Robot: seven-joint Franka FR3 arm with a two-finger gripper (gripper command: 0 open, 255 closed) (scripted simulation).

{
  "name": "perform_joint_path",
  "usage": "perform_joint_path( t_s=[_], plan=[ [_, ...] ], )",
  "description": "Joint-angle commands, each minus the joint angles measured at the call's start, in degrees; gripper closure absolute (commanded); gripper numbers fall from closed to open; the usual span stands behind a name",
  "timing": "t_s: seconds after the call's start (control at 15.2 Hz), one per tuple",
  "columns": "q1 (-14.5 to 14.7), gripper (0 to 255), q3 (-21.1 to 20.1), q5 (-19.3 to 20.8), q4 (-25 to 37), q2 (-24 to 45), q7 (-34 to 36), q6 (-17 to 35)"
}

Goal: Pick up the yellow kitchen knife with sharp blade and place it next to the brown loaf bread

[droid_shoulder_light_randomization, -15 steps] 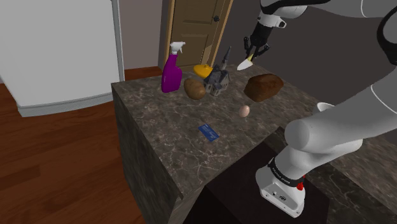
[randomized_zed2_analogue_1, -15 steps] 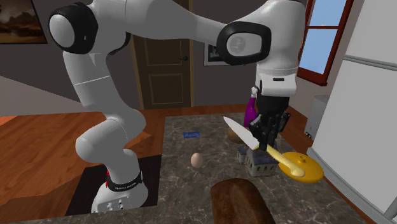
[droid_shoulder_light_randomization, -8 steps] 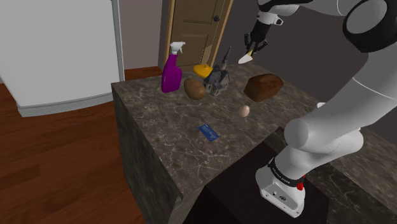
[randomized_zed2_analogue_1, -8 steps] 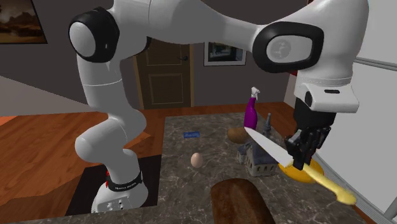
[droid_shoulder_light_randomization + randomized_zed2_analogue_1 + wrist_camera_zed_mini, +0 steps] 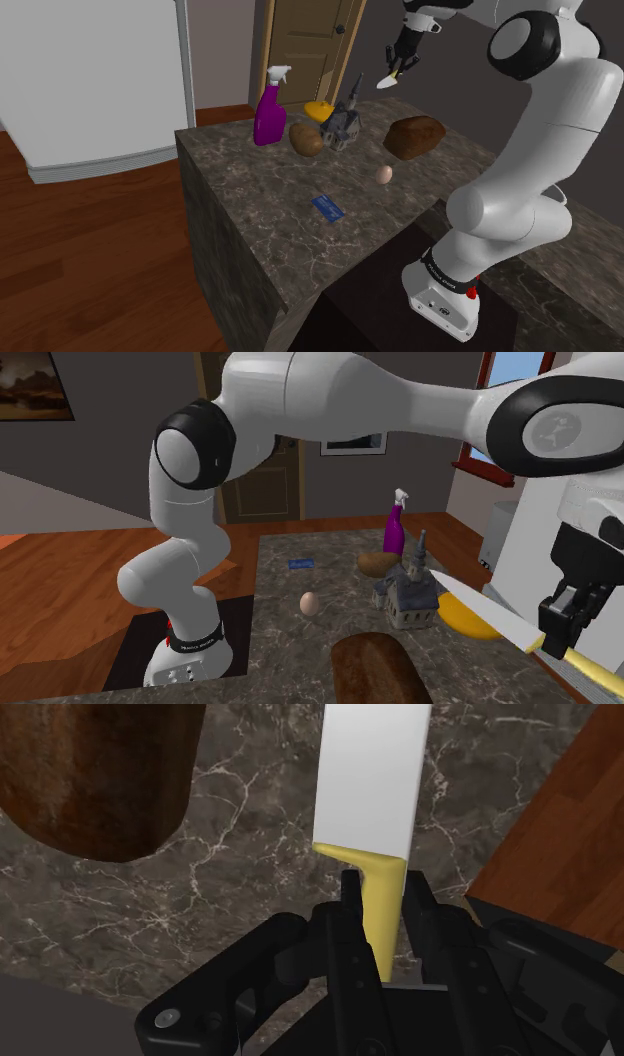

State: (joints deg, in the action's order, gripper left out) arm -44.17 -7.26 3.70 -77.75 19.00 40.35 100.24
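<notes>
**Knife in claw, up off the counter**

Gripper (image 5: 383, 899) is clamped on the knife's (image 5: 370, 774) yellow handle, with the white blade sticking out past the fingertips. The knife is held in the air over the marble counter (image 5: 270, 230), near its edge. The brown loaf (image 5: 415, 136) lies on the counter below, off to one side of the blade and not touching it.

You'll find nothing here you can actually read. The dark band (image 5: 190, 645) at the arm's foot carries white marks too small to make out. The blue card (image 5: 327, 207) near the counter's (image 5: 260, 230) stand-side edge shows no legible print.
</notes>
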Motion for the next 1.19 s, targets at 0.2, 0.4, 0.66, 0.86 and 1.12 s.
perform_joint_path(
  t_s=[0.2,0.4,0.66,0.86,1.12],
  plan=[
    [0.12,255,0.80,1.09,20.25,14.22,-1.70,-6.03],
    [-0.09,255,0.78,1.03,16.45,13.33,-1.59,-3.13],
    [-0.30,255,0.77,1.00,12.16,12.59,-1.47,0.42],
    [-0.42,255,0.78,1.00,9.39,12.31,-1.38,2.90],
    [-0.55,255,0.81,1.04,6.16,12.22,-1.25,6.03]
  ],
)
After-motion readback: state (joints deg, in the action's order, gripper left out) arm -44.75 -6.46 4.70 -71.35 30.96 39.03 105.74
